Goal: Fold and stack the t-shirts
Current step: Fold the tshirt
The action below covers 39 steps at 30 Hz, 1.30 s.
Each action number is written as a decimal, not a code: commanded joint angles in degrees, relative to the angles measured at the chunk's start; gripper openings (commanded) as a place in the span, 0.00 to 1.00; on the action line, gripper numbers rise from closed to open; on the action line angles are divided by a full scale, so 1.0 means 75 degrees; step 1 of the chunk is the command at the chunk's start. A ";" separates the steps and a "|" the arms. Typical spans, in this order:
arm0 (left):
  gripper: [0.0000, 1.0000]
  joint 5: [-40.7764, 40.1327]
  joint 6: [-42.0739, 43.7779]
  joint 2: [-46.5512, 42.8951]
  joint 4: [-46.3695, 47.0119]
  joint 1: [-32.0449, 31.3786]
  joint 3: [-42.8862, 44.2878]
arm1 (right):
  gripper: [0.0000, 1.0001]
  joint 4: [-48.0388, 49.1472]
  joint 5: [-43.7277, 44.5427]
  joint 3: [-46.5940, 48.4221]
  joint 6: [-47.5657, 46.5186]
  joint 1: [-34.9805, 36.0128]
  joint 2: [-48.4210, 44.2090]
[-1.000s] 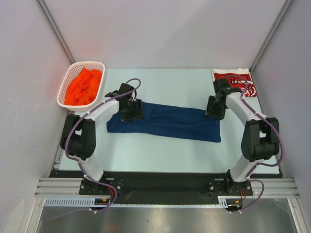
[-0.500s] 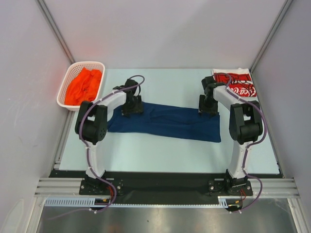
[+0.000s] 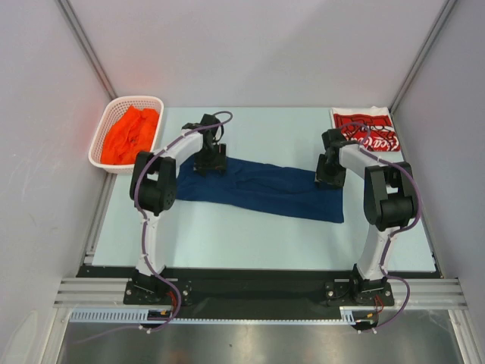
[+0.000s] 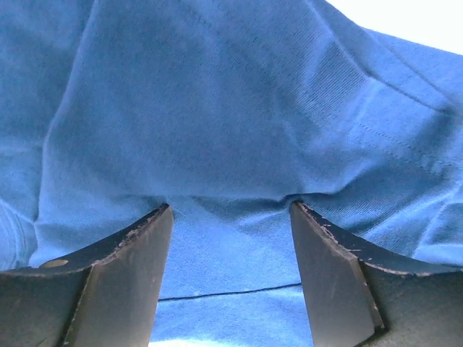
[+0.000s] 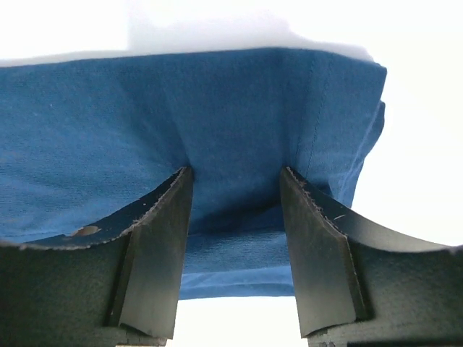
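Only overhead, orange t-shirt (image 3: 130, 135) in basket (image 3: 137, 99).

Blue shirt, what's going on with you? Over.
Both open: left end effector, right end effector, tips pressing blue shirt. Shirt a long flat strip. Nothing else on it.

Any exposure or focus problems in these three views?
Top external: even light, sharp; the bright orange cloth tee looks oversaturated. Left wrist: dark navy blue cloth tee sharp, table beyond blown out. Right wrist: table around the tee clipped to white.
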 commanded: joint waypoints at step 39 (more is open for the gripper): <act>0.77 0.6644 -0.2538 0.2413 0.4705 0.1102 0.4738 | 0.58 -0.0825 -0.2391 -0.0731 0.3060 0.5314 -0.1992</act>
